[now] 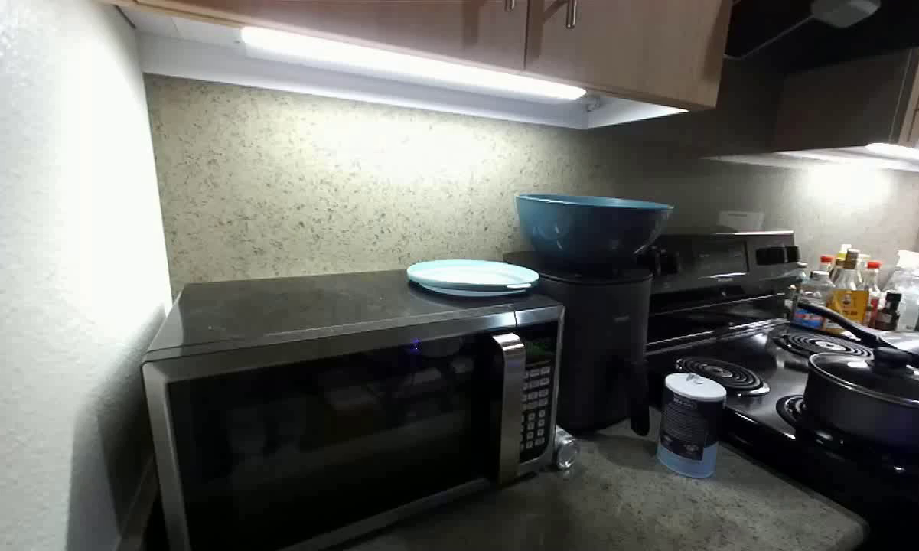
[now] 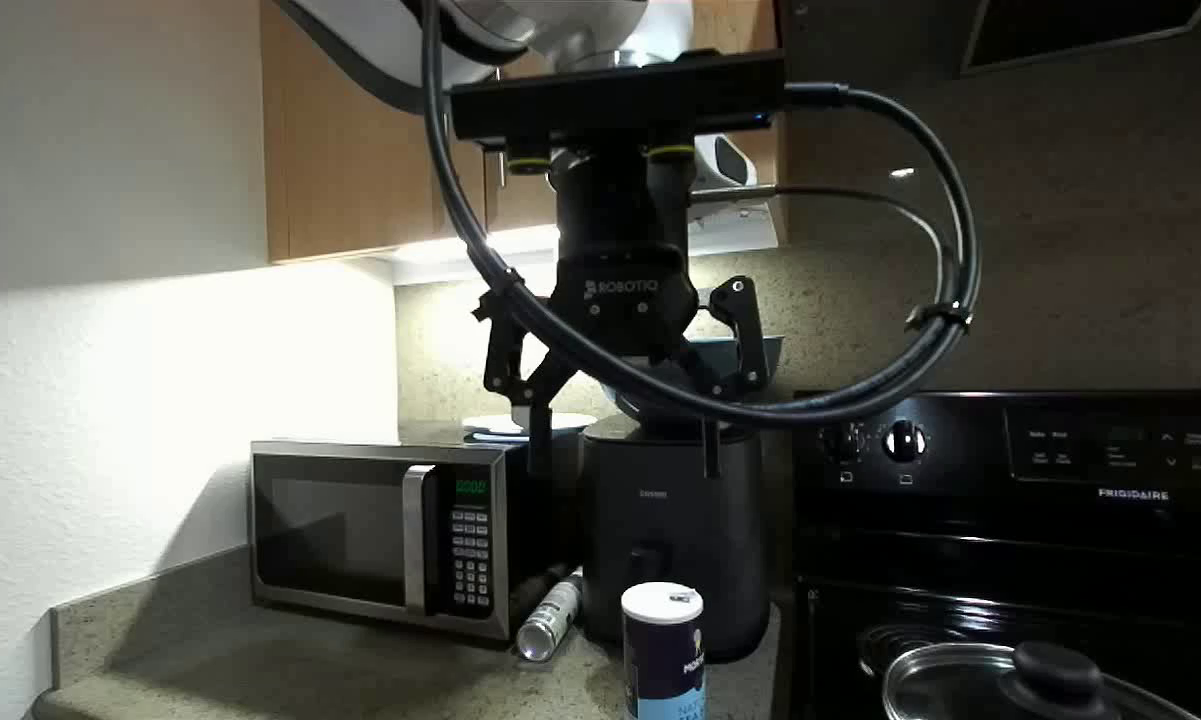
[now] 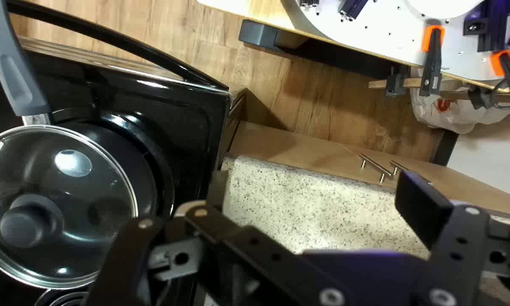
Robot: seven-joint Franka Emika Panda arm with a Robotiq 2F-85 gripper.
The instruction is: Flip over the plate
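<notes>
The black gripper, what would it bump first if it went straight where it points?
Probably the pale speckled countertop, seen between its black fingers in the wrist view; but depth is unclear, so the dark blue cylindrical canister might come first.

In an exterior view, the smooth white, rounded robot arm (image 2: pixel 380 35) is cut off by the upper edge, and its pale, curved wrist (image 2: pixel 580 20) is crossed below by a long black bar-shaped housing (image 2: pixel 620 97). The black, hinged Robotiq end effector (image 2: pixel 626 455) is pointed downward. Its 2 slim dark fingers (image 2: pixel 540 440) are set wide apart, nearly parallel and with tips about level, while the black jointed linkages (image 2: pixel 749 335) are splayed outward on either side. In the wrist view, the 2 fingers are seen somewhat blurred, separated by a broad gap.
</notes>
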